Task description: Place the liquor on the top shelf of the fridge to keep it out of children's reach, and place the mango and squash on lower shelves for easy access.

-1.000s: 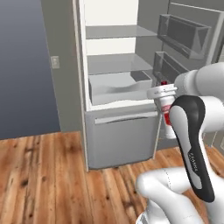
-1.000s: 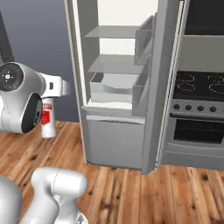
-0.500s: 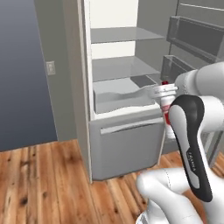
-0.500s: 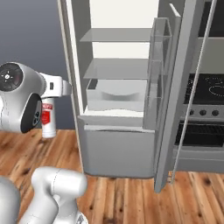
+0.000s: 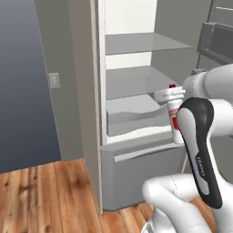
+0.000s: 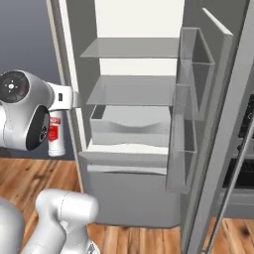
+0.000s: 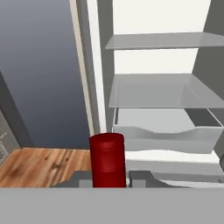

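Note:
My gripper (image 7: pixel 108 178) is shut on the liquor (image 7: pixel 107 159), whose red cap rises between the fingertips. From the base the bottle (image 5: pixel 174 122) hangs upright under the hand, its red label showing (image 6: pixel 54 133). It is held just in front of the open fridge (image 5: pixel 98 113), at about the height of the grey drawer (image 6: pixel 131 130). The top shelf (image 6: pixel 131 48) is bare, and so is the lower shelf (image 6: pixel 131 91) beneath it. Both boards also appear ahead of the hand: top shelf (image 7: pixel 166 40), lower shelf (image 7: pixel 162 92). The mango and squash are out of view.
The fridge door (image 6: pixel 213 124) stands open on the right with grey bins (image 6: pixel 193 54) on its inside. A dark oven front (image 6: pixel 243 163) lies beyond it. Left of the fridge is a blue-grey wall with a light switch (image 5: pixel 54 80). Wooden floor (image 5: pixel 45 195) lies below.
The whole picture has shifted: the camera has come closer to the fridge, which now looks larger. The bottle stays in my grip in the same place relative to the arm.

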{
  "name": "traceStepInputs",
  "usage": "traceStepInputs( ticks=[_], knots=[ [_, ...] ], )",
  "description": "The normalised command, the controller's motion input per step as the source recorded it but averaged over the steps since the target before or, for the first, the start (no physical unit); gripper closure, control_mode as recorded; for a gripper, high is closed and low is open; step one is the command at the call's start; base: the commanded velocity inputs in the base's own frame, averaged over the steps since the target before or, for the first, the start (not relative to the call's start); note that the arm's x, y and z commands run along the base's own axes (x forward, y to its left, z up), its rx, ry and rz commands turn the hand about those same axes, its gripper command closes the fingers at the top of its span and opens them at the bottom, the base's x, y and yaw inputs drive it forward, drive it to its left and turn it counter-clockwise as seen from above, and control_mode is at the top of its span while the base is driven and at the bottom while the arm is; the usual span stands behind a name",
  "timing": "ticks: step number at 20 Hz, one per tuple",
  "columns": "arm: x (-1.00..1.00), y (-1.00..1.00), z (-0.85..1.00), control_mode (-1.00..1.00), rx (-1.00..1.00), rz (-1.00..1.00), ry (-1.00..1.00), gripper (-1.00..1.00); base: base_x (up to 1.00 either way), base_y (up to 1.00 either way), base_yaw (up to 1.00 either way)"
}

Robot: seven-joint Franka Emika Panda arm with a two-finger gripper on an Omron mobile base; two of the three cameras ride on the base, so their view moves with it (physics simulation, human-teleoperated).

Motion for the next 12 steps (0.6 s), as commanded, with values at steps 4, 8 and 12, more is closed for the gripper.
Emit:
traceStepInputs(
  ticks=[4, 8, 12],
  knots=[
    [0.0, 0.0, 0.0, 1.0, 0.0, 0.0, 0.0, 1.0, 0.73, -0.23, 0.0],
    [0.0, 0.0, 0.0, 1.0, 0.0, 0.0, 0.0, 1.0, 0.64, -0.37, 0.0],
    [0.0, 0.0, 0.0, 1.0, 0.0, 0.0, 0.0, 1.0, 0.57, -0.43, 0.0]
  ],
)
